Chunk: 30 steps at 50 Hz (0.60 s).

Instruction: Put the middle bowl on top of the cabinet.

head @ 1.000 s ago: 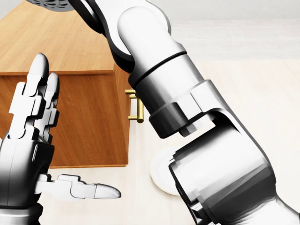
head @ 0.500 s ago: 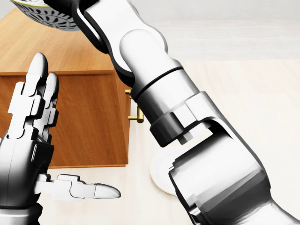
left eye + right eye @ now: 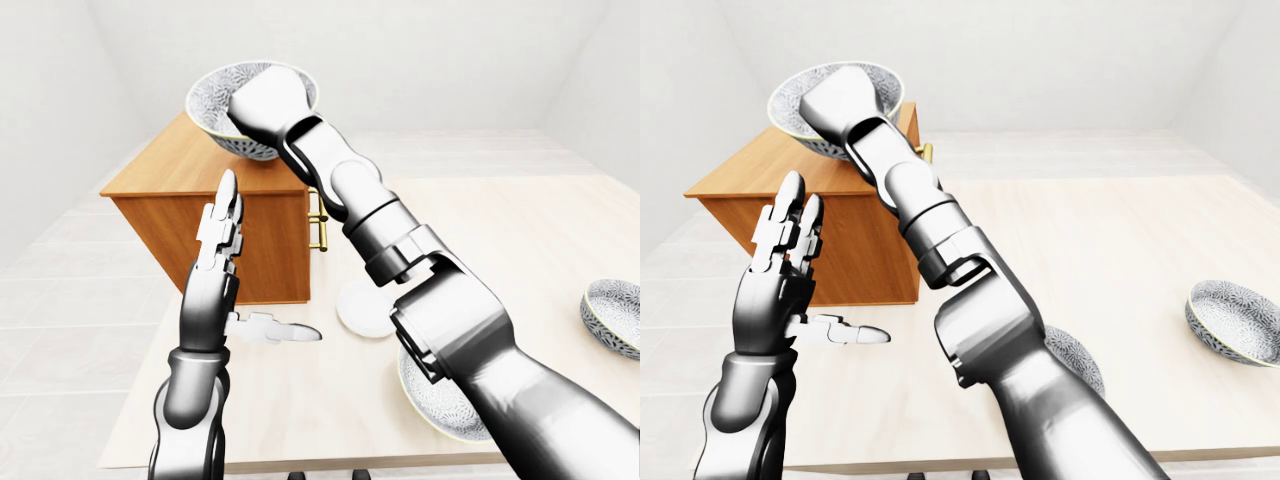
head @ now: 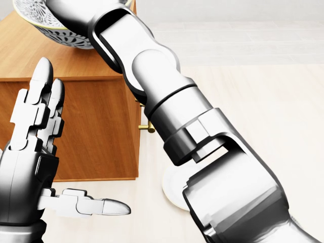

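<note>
The round, grey-patterned bowl (image 3: 210, 105) hangs tilted over the boxy wooden cabinet (image 3: 160, 175), pressed against the smooth right hand (image 3: 268, 100); its fingers are hidden, so the grip cannot be told. Beneath, the left hand (image 4: 30, 147) stands upright, its jointed fingers (image 4: 40, 86) spread and empty.

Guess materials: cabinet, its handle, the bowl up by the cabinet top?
Cabinet: wood, or wood-look veneer, satin; grain streaks show. Handle: brass-like polished metal; yellow with bright glints. Bowl: likely glazed ceramic; white with fine dark pattern, pale rim. It's a render, so looks only.
</note>
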Motion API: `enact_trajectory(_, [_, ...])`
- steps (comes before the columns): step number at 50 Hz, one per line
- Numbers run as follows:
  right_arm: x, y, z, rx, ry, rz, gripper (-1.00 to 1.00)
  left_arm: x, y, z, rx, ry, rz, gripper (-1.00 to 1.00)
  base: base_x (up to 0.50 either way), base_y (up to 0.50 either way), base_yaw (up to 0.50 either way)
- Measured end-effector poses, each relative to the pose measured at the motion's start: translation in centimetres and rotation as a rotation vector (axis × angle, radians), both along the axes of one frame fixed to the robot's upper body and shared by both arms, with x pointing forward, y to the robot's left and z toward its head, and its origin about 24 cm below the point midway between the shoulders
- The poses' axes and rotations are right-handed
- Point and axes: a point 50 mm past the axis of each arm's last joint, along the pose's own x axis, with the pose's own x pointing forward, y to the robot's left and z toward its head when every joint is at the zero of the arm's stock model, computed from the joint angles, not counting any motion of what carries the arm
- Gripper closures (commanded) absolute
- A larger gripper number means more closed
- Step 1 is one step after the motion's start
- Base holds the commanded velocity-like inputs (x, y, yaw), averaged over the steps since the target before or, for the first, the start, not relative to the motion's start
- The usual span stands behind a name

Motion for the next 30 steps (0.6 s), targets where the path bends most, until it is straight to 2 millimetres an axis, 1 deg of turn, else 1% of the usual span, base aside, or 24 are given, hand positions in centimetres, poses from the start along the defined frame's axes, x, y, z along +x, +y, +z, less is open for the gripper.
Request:
enact_trajectory(11, [0.02,0.14,-0.10,0.001,-0.002,0.003,1.00,0.00,-0.03,0.04,0.000,-0.002,0.000,-1.00,0.00,0.00,0.00])
enact_trajectory(30, [-0.29,0.55,0.66,0.052,-0.029,0.041,1.00,0.00,-0.08,-0.04,0.003,0.001,-0.001,-1.00,0.00,0.00,0.00])
